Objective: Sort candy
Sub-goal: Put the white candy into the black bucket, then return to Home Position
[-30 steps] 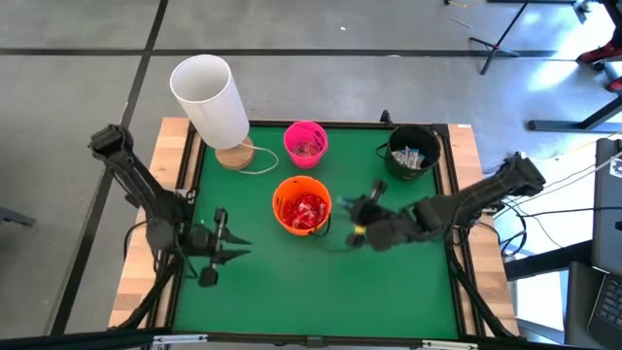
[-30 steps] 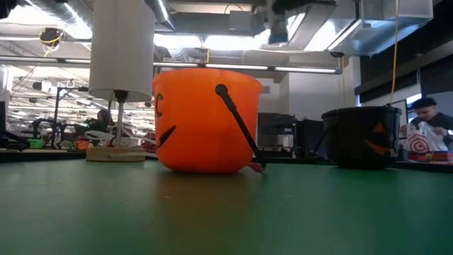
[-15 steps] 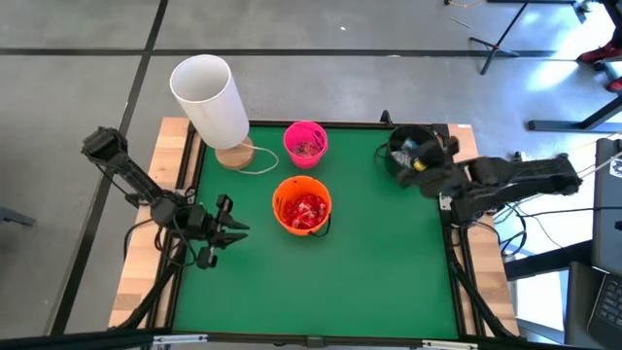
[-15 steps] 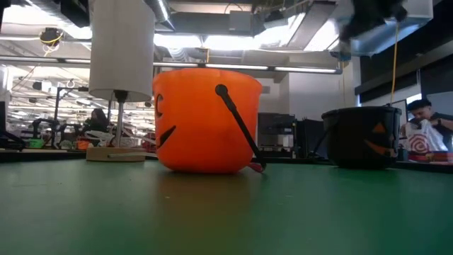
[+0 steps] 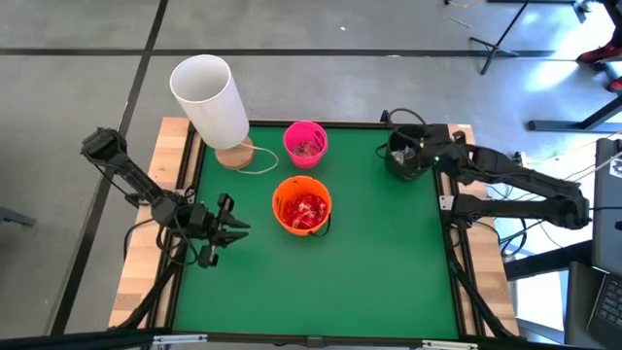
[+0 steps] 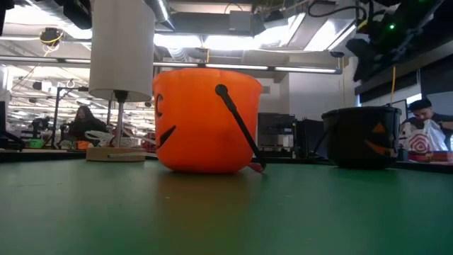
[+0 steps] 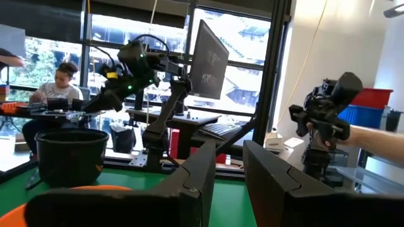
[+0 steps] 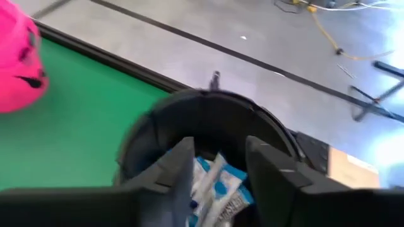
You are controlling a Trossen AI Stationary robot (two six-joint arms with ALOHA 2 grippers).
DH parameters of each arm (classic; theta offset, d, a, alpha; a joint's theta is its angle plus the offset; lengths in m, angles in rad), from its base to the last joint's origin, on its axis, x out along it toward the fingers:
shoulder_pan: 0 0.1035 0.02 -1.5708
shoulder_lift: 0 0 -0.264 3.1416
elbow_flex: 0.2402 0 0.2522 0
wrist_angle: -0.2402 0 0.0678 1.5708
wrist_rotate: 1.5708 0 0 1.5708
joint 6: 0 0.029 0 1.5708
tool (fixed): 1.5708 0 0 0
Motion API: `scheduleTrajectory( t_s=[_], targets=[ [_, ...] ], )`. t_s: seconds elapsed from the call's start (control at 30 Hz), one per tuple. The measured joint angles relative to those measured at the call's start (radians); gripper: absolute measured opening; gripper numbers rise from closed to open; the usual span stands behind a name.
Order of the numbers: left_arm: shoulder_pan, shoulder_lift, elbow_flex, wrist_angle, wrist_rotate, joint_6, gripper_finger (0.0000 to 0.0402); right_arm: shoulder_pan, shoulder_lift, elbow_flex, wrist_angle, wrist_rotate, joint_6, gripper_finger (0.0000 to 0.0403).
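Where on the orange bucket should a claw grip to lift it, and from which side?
Probably the upper rim of the orange bucket, approached from above. It stands upright and open-topped, so one finger could go inside the wall and one outside. Its black handle hangs down against the side, which makes it hard to hook.

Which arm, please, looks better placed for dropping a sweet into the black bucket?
Right, probably. Its tool hangs over the black bucket, fingers apart, with wrapped sweets lying directly below. The left tool waits across the table, beside the orange bucket.
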State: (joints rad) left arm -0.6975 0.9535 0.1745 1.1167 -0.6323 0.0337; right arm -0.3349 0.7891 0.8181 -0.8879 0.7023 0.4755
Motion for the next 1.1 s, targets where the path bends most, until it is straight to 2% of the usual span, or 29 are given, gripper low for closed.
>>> scheduleTrajectory(
  t_s=[0.13,0.2,0.3,0.43,0.6,0.73,0.87,1.1],
  targets=[
    [0.0,0.0,0.0,0.0,0.0,-0.003,0.0075,-0.027,-0.012,0.0,0.111,-0.09,-0.057,0.0192],
    [0.0,-0.003,0.0,0.01,0.0,0.0,0.0075,-0.025,-0.026,0.0,0.206,-0.185,-0.107,0.0209],
    [0.0,-0.038,0.001,0.044,0.0,0.036,0.0075,0.008,-0.073,0.0,0.368,-0.344,-0.168,0.0214],
    [0.022,-0.085,0.007,0.039,0.019,0.078,0.0075,0.126,-0.106,-0.028,0.599,-0.449,-0.287,0.0185],
    [0.074,-0.128,0.008,0.036,0.036,0.082,0.0075,0.271,-0.117,-0.137,0.789,-0.543,-0.422,0.012],
    [0.103,-0.171,0.008,0.023,0.082,0.108,0.0075,0.343,-0.159,-0.205,0.797,-0.549,-0.443,0.006],
    [0.121,-0.262,0.008,-0.096,0.053,0.109,0.0075,0.391,-0.252,-0.241,0.775,-0.538,-0.424,0.0008],
    [0.177,-0.417,0.008,-0.32,0.056,0.093,0.0075,0.448,-0.506,-0.317,0.749,-0.421,-0.418,0.002]
  ],
)
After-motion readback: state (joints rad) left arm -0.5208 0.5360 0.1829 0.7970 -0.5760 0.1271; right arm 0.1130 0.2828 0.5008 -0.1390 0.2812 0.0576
